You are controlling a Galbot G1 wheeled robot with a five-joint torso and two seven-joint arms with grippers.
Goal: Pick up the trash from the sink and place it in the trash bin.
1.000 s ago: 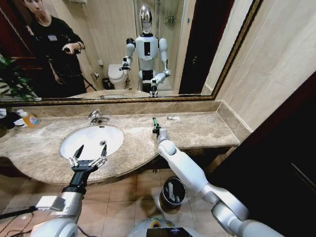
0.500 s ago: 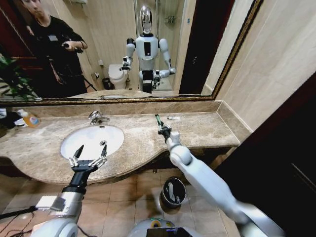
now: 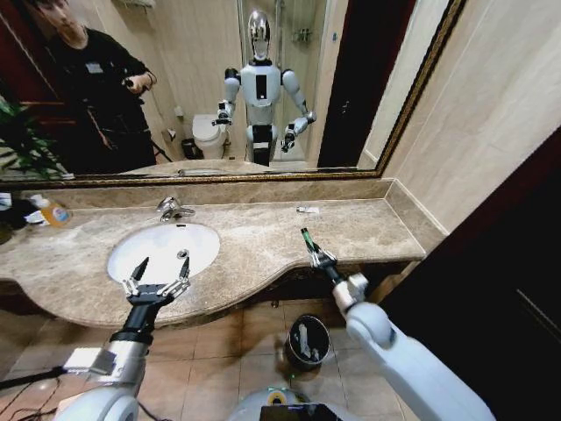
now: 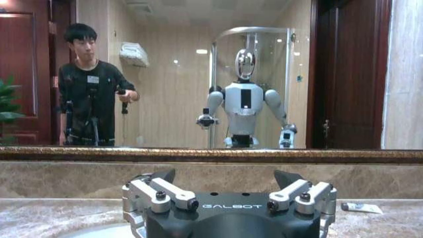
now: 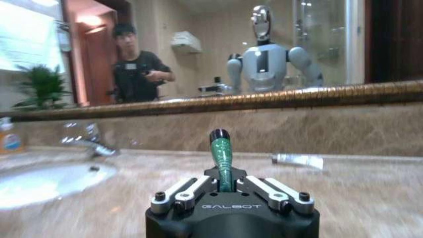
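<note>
The counter (image 3: 263, 241) with its beige marble top runs under the mirror, and the sink (image 3: 162, 248) sits in its left half. On the floor below the counter's front edge stands the trash bin (image 3: 308, 342), black with a shiny rim, and some pale pieces already lie inside it.

The right arm has moved clearly in the last second. It was stretched over the middle of the counter, and now it is pulled back toward the robot's right, so that the right gripper (image 3: 317, 255) is at the front edge of the counter — above the bin and a little to its right. Its fingers are pressed on a green stick (image 5: 221, 153) with a dark tip, which stands upright between them. This means one piece of trash is lifted away and is on the way to the bin; judging by the position, the arm must come lower and slightly left before the release.

The left gripper (image 3: 156, 281) has stayed in its place over the near rim of the sink, fingers spread, holding nothing.

One small white tube (image 3: 308, 210) lies on the counter near the back wall.
</note>
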